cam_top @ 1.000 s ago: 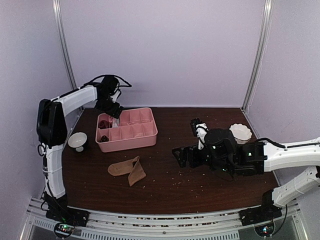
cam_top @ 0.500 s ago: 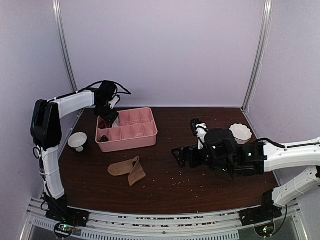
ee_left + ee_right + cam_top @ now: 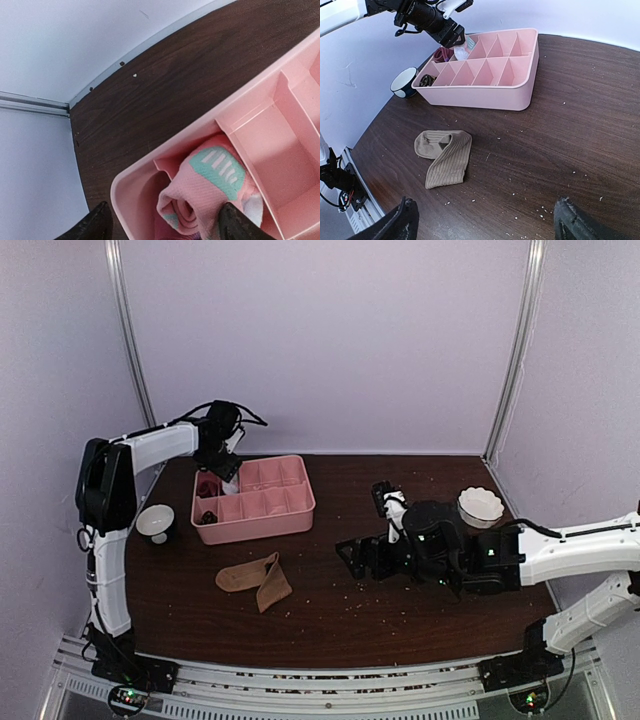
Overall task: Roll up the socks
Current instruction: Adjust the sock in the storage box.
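Left gripper (image 3: 165,226) fingers spread wide over pink sock (image 3: 205,192) rolled in tray (image 3: 280,150) cell next to corner cell, bottom of frame; right gripper (image 3: 487,222) wide, holding nothing; tan socks (image 3: 443,156) folded on table (image 3: 580,125), left of centre

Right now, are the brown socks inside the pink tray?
No, the tan socks lie on the table, out in front of the pink tray.
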You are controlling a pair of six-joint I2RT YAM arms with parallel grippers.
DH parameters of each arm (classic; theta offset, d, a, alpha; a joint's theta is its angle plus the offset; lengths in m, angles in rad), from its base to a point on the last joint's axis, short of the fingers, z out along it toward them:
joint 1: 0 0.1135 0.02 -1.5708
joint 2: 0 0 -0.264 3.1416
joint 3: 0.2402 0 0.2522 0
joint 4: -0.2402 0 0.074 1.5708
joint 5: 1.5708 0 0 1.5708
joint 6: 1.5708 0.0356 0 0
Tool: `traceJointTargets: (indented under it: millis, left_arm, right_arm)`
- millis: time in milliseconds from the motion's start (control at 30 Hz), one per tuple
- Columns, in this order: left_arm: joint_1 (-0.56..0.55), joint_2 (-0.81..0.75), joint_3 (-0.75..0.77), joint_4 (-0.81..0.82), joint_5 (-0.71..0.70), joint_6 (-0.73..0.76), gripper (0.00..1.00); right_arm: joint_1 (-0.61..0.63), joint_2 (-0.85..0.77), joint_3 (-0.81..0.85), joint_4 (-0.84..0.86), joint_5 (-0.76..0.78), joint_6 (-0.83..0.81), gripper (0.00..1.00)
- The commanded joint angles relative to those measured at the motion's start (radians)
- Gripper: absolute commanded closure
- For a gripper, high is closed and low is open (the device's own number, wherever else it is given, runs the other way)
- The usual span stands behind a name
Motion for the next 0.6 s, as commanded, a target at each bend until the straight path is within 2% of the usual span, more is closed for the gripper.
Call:
traceJointTargets:
  millis: [0, 300, 467, 500, 567]
  left_arm:
    - [-0.002, 0.062, 0.049, 0.057, -0.047, 0.029, 0.25]
    - [-0.002, 0.148, 0.104, 0.036, -0.054, 0.059, 0.25]
    - [-0.002, 0.117, 0.109, 0.019, -0.033, 0.062, 0.24]
    - [-0.002, 0.106, 0.108, 0.013, -0.022, 0.068, 0.21]
    - [-0.002, 0.082, 0.112, -0.006, 0.004, 0.088, 0.09]
  right_arm:
    - [0.006, 0.013, -0.017, 0.033, -0.024, 0.020, 0.07]
    - [0.007, -0.005, -0.015, 0.022, -0.034, 0.021, 0.07]
    - [0.014, -0.010, -0.008, 0.017, -0.041, 0.024, 0.08]
    - [0.014, -0.010, -0.005, 0.015, -0.041, 0.023, 0.08]
    - [0.018, -0.011, 0.002, 0.007, -0.040, 0.021, 0.07]
